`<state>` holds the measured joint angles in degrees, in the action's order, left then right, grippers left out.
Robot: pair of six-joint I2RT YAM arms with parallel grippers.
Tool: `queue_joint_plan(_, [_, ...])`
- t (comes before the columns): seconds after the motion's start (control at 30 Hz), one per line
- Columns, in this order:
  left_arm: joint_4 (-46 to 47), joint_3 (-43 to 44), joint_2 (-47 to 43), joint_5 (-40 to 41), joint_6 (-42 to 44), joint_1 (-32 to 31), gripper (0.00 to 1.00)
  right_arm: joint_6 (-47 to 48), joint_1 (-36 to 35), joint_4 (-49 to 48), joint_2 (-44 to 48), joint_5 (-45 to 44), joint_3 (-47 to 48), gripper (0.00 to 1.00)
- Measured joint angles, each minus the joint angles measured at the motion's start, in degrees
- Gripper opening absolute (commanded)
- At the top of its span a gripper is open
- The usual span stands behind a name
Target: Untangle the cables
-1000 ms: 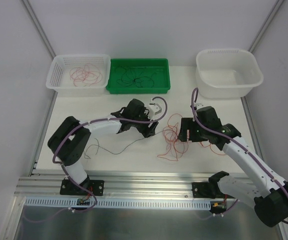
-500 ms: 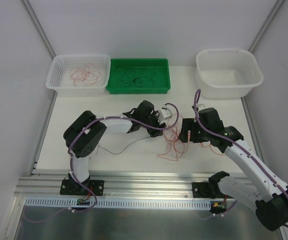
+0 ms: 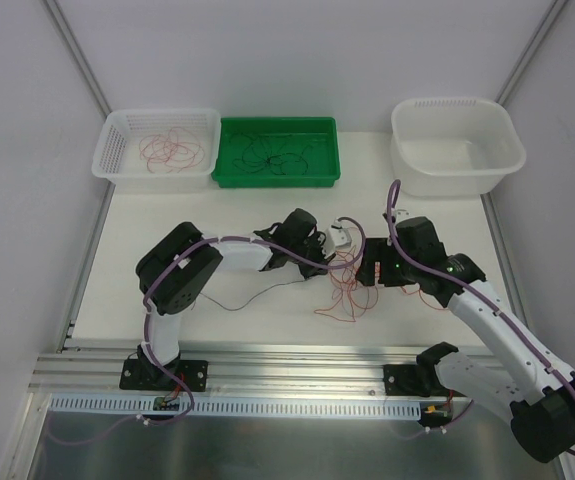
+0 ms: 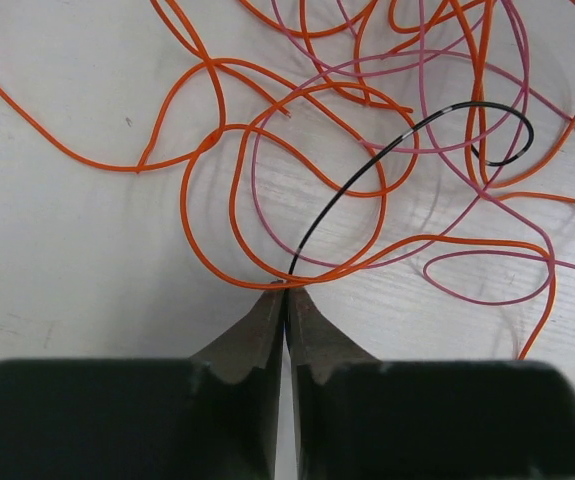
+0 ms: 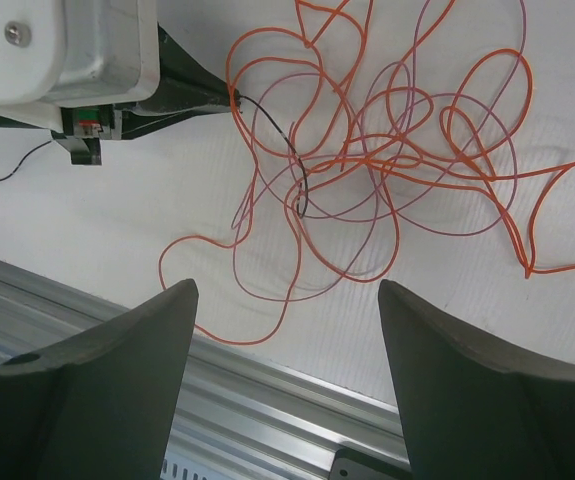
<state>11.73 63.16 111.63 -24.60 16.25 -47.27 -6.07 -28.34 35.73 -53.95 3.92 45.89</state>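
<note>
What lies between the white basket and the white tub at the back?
The green tray with dark cables inside, beside the basket; seen in the top view.

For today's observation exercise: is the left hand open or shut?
Shut. The left hand has its fingertips pressed together, with the black wire running out from between them.

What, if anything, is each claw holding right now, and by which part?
The left claw is shut on the black wire, pinching it at the edge of the tangle. The right claw is open, holding nothing.
</note>
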Motion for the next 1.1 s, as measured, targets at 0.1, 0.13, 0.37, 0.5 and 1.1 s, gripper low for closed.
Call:
queue_joint_plan(0.1, [0.61,-0.52,-0.11,-0.04,-0.22,0.00,0.00,-0.35,0.00,-0.39,0.02,0.07,-0.31,0.77])
queue_joint_plan(0.13, [1.09,-0.98,-0.33,-0.02,-0.26,0.00,0.00,-0.52,0.00,-0.57,0.02,0.24,-0.50,0.76])
queue_joint_plan(0.37, [1.05,-8.02,-6.62,0.39,-2.58,0.00,0.00,-2.29,0.00,-3.67,-0.61,2.97,-1.66,0.73])
queue_joint_plan(0.5, [0.85,-11.63,-13.62,1.07,-6.27,-0.02,0.00,-3.93,-0.04,-6.91,-2.71,4.31,-1.66,0.64])
queue_joint_plan(1.1, [1.05,-18.10,-29.42,1.25,-17.20,-0.04,0.00,-5.81,-3.45,-19.12,-11.52,5.49,-5.51,0.36])
